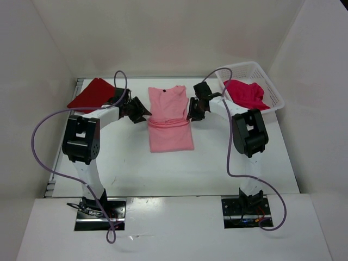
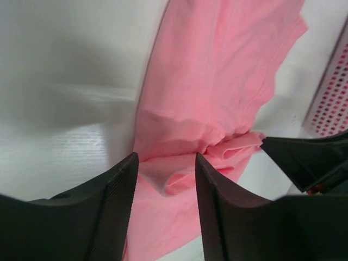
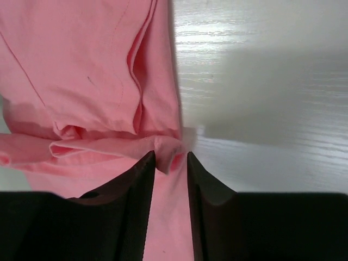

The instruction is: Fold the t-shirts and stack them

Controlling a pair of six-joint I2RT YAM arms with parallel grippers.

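A light pink, short-sleeved cloth t-shirt [image 1: 169, 138] is laid flat at the middle of the white table [image 1: 228, 163], with its collar towards the far side. Its sleeves are turned in, so the outline is a long, narrow strip. A bunched crosswise ridge is seen about halfway along its length.

The left gripper [image 1: 147, 114] is placed at the left end of that ridge. In the left wrist view its black ribbed fingers [image 2: 117, 206] are seen well apart, with pink cloth visible through the gap and nothing clamped between them.

The right gripper [image 1: 190, 113] is placed at the ridge's right end. Its fingers [image 3: 138, 190] are parted by a narrower gap. The end of the fold lies right at the tips (thin cloth, with space left on both sides), and it does not appear to be pinched.

A dark red cloth t-shirt [image 1: 91, 93] lies folded at the far left corner of the table, well apart from the pink one. A magenta-crimson cloth t-shirt [image 1: 247, 93] is heaped inside a white plastic lattice basket [image 1: 274, 100] at the far right corner.
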